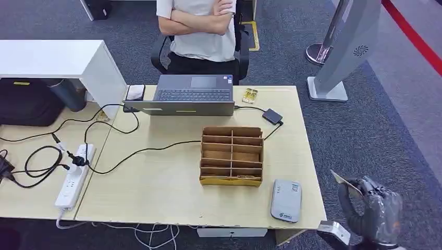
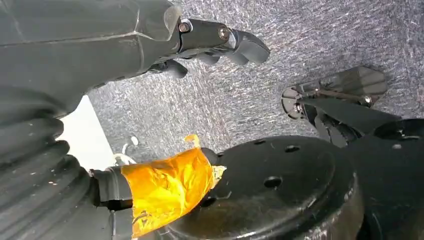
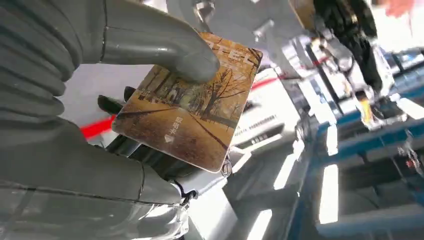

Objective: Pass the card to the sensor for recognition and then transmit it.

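1. The right hand (image 1: 372, 205) is beside the right edge of the surface (image 1: 156, 192), over the carpet; its fingers are clamped on the card (image 3: 187, 102) — the thick grey thumb (image 3: 165, 50) presses on the printed face, darker fingers lie behind it.
2. The card shows an autumn-tree picture in brown and gold; in the head view it juts from the top of the hand as a thin tilted edge (image 1: 341, 179), well apart from the sensor.
3. The sensor (image 1: 286, 200) — a flat grey reader — lies near the surface's front right corner, just beside the cardboard organiser (image 1: 232, 155).
4. The left hand (image 2: 150, 45) hangs over the carpet; its fingers are held out nearly straight, holding nothing.
5. A laptop (image 1: 190, 95) stands behind the organiser; a person (image 1: 200, 28) sits behind it with arms folded; a power strip (image 1: 74, 177) lies at the left.
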`<state>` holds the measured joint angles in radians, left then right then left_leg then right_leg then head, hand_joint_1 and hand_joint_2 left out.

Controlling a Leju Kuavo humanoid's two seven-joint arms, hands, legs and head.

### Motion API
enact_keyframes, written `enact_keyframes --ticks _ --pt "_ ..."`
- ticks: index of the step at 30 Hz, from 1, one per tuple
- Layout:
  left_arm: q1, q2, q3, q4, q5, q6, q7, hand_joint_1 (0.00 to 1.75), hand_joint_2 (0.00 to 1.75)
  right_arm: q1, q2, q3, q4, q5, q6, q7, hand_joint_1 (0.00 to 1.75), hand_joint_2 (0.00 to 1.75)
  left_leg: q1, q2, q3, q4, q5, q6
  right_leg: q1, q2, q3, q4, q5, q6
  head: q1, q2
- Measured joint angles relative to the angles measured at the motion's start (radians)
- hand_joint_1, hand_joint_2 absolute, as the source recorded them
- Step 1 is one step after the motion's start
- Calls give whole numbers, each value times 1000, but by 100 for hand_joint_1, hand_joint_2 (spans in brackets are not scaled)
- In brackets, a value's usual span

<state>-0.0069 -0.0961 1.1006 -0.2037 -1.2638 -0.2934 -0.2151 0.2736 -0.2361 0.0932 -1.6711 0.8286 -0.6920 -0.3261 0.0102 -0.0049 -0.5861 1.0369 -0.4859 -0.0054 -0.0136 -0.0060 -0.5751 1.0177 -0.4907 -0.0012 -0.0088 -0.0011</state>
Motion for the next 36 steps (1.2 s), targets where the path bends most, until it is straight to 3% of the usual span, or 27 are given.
enact_keyframes --ticks 11,21,28,36 --pt "-8 0 0 0 -31 0 14 0 175 -129 95 185 311 -61 0 0 175 175 0 1 0 0 0 0 0 0 0 0 0 0 0 0" --pt "-10 1 0 0 -30 -3 16 0 175 -179 138 247 471 -84 0 -2 175 175 0 1 0 0 0 0 0 0 0 0 0 0 0 0" --pt "-10 5 0 0 -33 -4 21 0 175 -181 141 236 490 -60 0 -18 175 175 0 1 0 0 0 0 0 0 0 0 0 0 0 0" --pt "-9 12 0 0 -50 -12 27 0 175 -237 84 175 281 -45 4 34 175 175 0 2 0 1 1 0 0 1 0 0 1 0 0 0"
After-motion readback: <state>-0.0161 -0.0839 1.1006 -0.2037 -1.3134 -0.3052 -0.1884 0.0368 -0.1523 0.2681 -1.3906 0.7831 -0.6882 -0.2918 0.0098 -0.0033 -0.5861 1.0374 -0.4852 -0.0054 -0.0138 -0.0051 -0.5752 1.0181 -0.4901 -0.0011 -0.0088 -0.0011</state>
